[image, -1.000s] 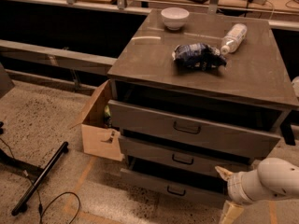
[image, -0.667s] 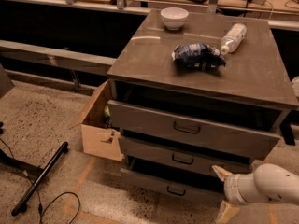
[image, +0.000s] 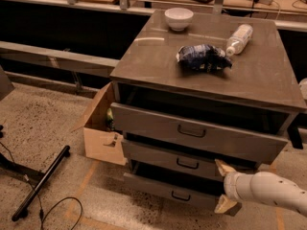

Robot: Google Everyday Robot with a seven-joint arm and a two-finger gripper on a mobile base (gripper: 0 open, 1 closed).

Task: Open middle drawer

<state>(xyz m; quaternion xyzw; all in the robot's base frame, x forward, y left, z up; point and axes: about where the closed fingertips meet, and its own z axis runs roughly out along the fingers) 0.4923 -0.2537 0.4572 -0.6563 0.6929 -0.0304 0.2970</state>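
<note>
The middle drawer (image: 158,157) is the second of three grey drawers in a metal cabinet, with a small dark loop handle (image: 187,164) at its centre. It stands out a little from the cabinet, less than the top drawer (image: 158,123). My gripper (image: 224,186) is at the lower right, in front of the right end of the middle and lowest drawers, right of the handle. Its two tan fingers (image: 223,167) are spread apart and hold nothing.
On the cabinet top (image: 153,61) are a white bowl (image: 178,18), a dark crumpled bag (image: 201,57) and a lying plastic bottle (image: 239,38). An open cardboard box (image: 98,128) stands at the cabinet's left. A black bar (image: 41,183) and cable lie on the floor.
My gripper and arm have shifted left and slightly down, closer to the drawer fronts. The drawers have not moved.
</note>
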